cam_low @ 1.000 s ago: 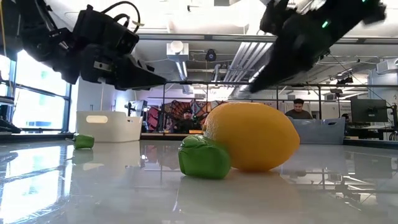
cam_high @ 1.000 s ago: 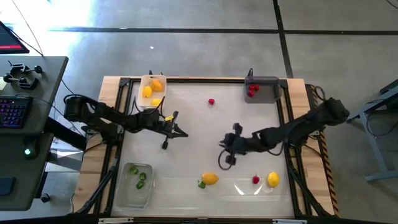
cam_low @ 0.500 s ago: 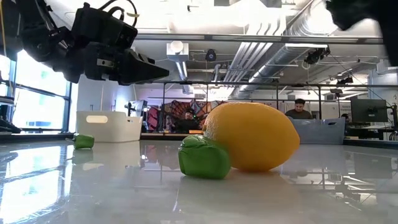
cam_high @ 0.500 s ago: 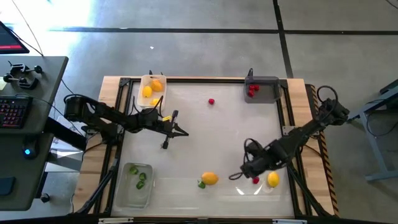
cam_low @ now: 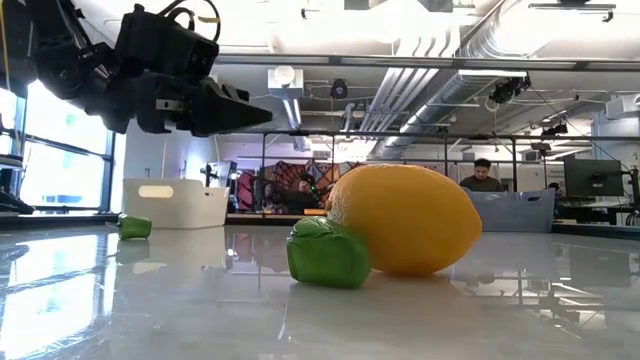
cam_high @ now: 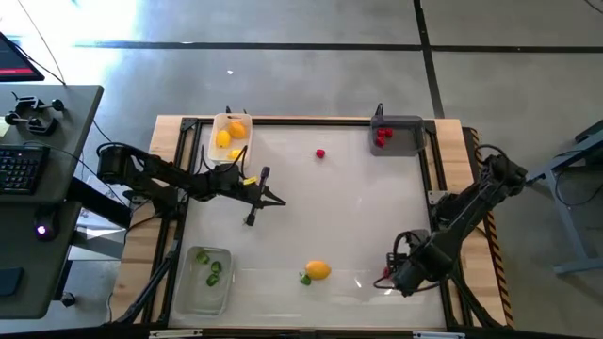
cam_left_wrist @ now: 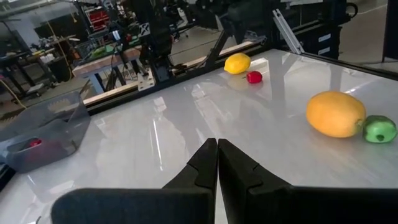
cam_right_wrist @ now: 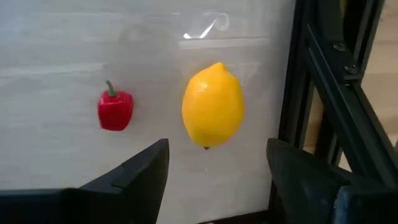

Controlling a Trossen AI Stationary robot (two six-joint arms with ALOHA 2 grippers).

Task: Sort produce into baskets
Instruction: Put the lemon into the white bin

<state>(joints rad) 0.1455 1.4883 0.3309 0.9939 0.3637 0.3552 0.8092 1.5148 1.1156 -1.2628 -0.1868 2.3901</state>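
Since half a second ago the right gripper (cam_high: 403, 276) has travelled further toward the lower right of the high view and now covers the spot where the yellow lemon (cam_right_wrist: 212, 106) and the small red pepper (cam_right_wrist: 115, 111) lie. Its wrist view shows both pieces on the table, only the lemon between the two fingers, which stand wide apart and hold nothing. The left gripper (cam_high: 273, 200) has stayed in the centre-left of the high view, above the table, with its fingers pressed together and empty.

The table (cam_high: 311, 217) is white and glossy; it reflects the ceiling lights and sits in a wooden frame with black rails. On it, at the lower centre of the high view, an orange fruit (cam_high: 318, 270) lies touching a little green piece (cam_high: 305, 279). One red berry (cam_high: 320, 153) lies alone at the upper centre. The white tray (cam_high: 229, 138) at the upper left holds yellow and orange pieces, the dark grey tray (cam_high: 398, 135) at the upper right holds red ones, and the clear tray (cam_high: 203, 279) at the lower left holds green ones.

Around the table there is a grey concrete floor, and a desk with a keyboard (cam_high: 21, 169) at the left edge. In the low view, the room behind is an open workshop with ceiling pipes, and a person (cam_low: 482, 175) sits in the background at the right.
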